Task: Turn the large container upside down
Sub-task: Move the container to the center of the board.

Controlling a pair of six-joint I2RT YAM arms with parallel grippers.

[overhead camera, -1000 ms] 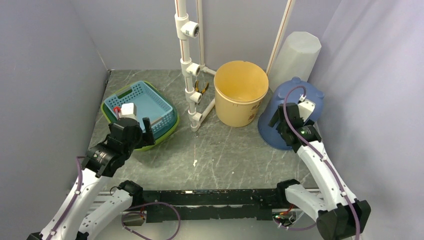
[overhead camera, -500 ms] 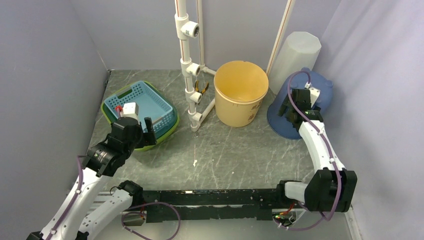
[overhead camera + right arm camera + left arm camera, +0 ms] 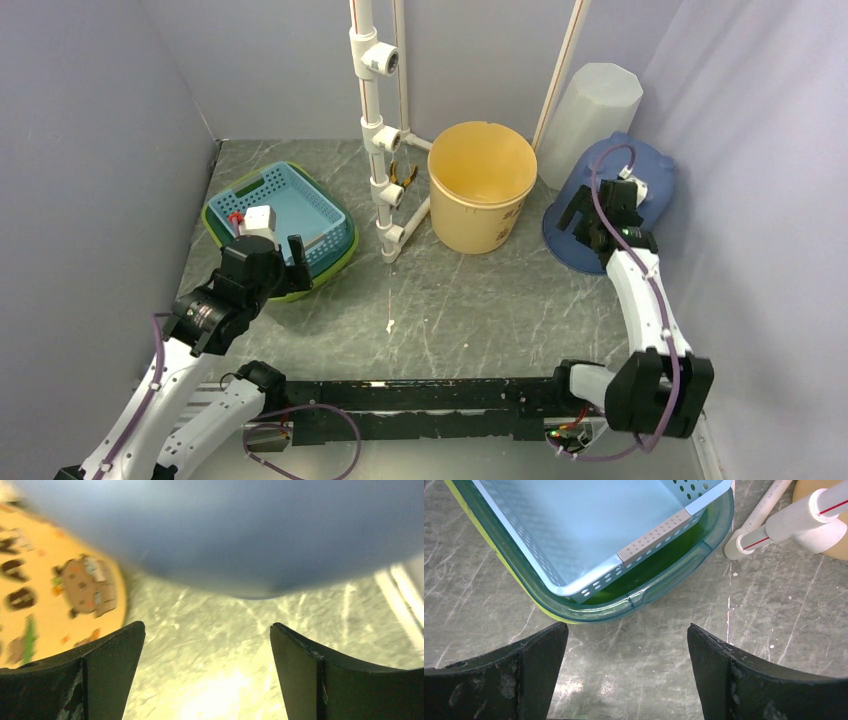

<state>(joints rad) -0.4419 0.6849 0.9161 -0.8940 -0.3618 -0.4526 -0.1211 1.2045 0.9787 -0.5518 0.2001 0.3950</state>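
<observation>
Large blue container (image 3: 655, 182) tilted at the table's far right corner, wide rim low, right gripper (image 3: 204, 627) at its near side, jaws spread, yellow bucket (image 3: 482, 185) beside it, left gripper (image 3: 626, 645) spread-jawed before blue basket (image 3: 594, 580) near the left edge.

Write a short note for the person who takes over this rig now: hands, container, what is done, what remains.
Left hand: open, over the table by the baskets.
Right hand: open, empty, close to the blue container.
The container stands bottom up and looks tilted, at the far right; the yellow bucket is upright beside it.
Done: it looks flipped.
To do: check that its rim lies flat, then draw the right arm back.
</observation>
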